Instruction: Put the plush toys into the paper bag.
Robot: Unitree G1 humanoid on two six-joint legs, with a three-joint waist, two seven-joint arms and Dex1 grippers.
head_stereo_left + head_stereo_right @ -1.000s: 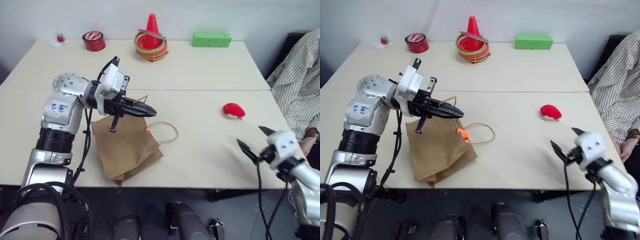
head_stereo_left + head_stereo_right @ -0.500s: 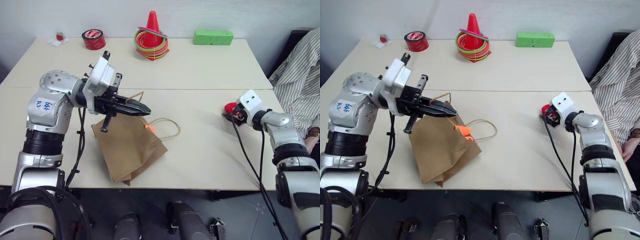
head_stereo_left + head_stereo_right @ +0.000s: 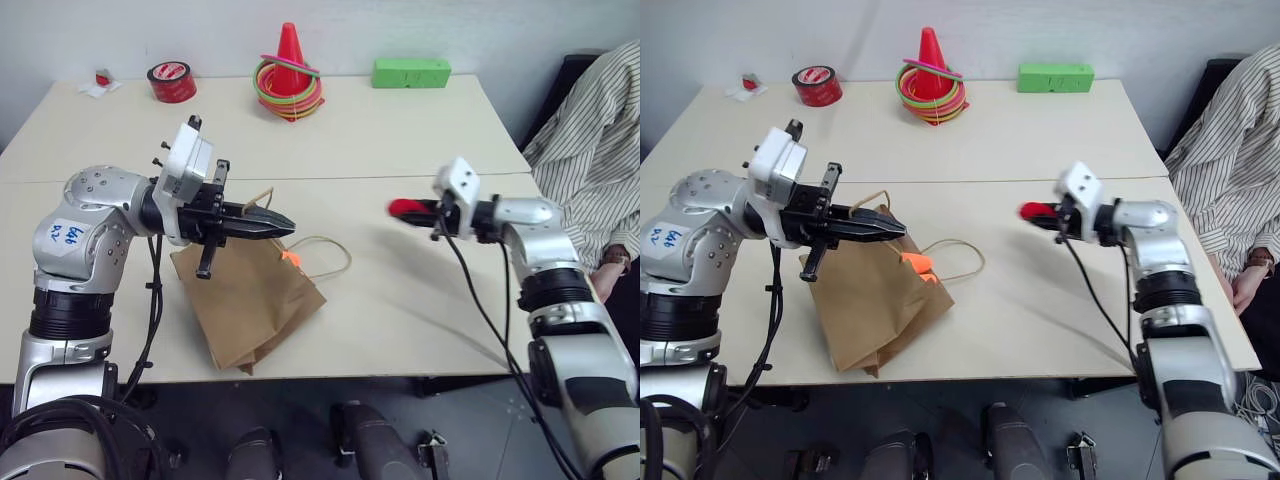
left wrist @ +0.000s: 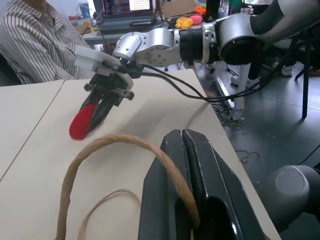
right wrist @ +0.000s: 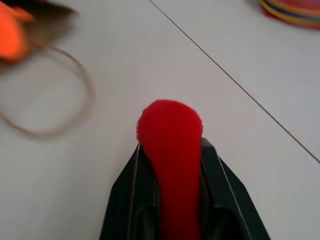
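The brown paper bag [image 3: 245,300] lies on the table, its mouth end raised. My left gripper [image 3: 283,222] is shut on one of the bag's twine handles [image 4: 100,145], holding it up; the other handle [image 3: 325,258] lies on the table. A bright orange plush toy [image 3: 290,256] peeks out at the bag's mouth. The small red plush toy [image 3: 402,208] hangs above the table to the right of the bag, squeezed between the fingers of my shut right gripper [image 3: 424,213], as the right wrist view shows [image 5: 170,125].
Along the table's far edge stand a red tape roll [image 3: 171,82], a red cone with coloured rings [image 3: 289,75] and a green block [image 3: 411,73]. A person in a striped shirt [image 3: 590,140] sits at the right edge.
My right gripper came up to the red toy, shut on it and carried it off the table leftward, toward the bag. The left gripper keeps its hold on the handle.
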